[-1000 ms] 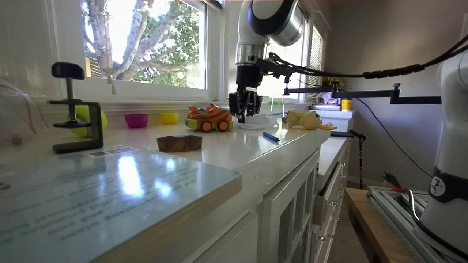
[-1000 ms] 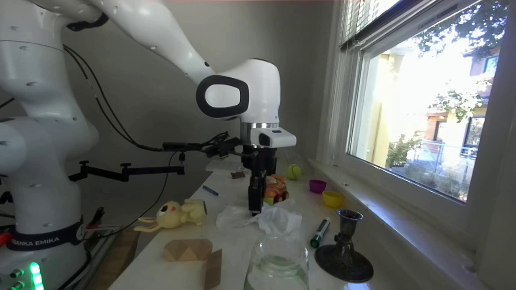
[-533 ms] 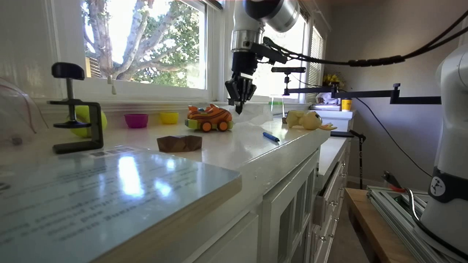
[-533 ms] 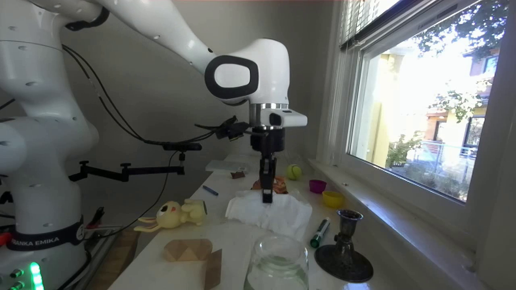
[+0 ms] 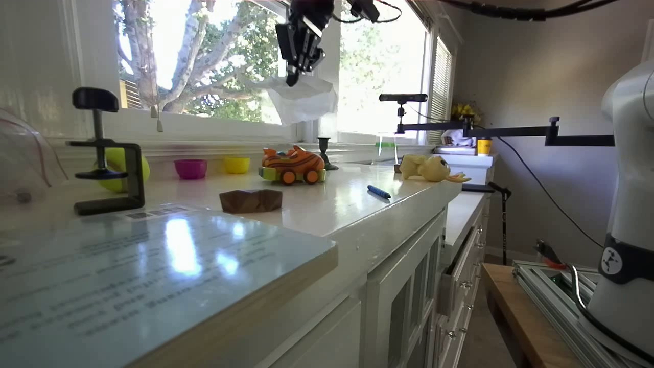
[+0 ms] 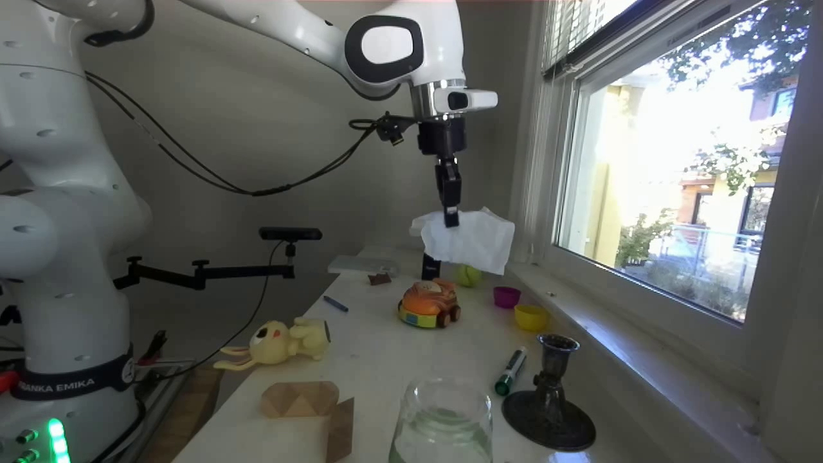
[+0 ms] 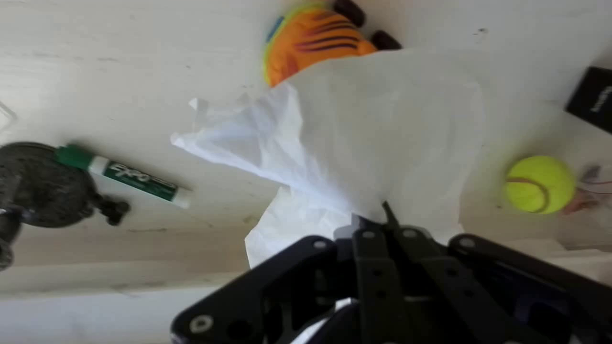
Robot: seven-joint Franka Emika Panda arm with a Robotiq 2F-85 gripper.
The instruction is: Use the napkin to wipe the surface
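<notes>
We see the black two-finger gripper (image 6: 451, 219) pinching the creased white paper napkin (image 6: 476, 243) in midair, off the white painted counter (image 6: 386, 360). Risks, we'd judge: lowering here, loose folds could nudge the orange striped toy car (image 7: 318, 45) at 11 o'clock from the gripper in the wrist view; small pinch, so it could slip or tear under rubbing

The napkin (image 6: 472, 243) is seen as thin, creased, matt paper. The worktop (image 5: 317, 209) is coated in smooth, glossy paint. On the printed board (image 5: 153, 271) a shiny face is shown above a wood-like edge. The candlestick (image 6: 551, 392) is formed of rough, tarnished-looking metal; the toy car (image 5: 292, 166) is made of smooth plastic.
</notes>
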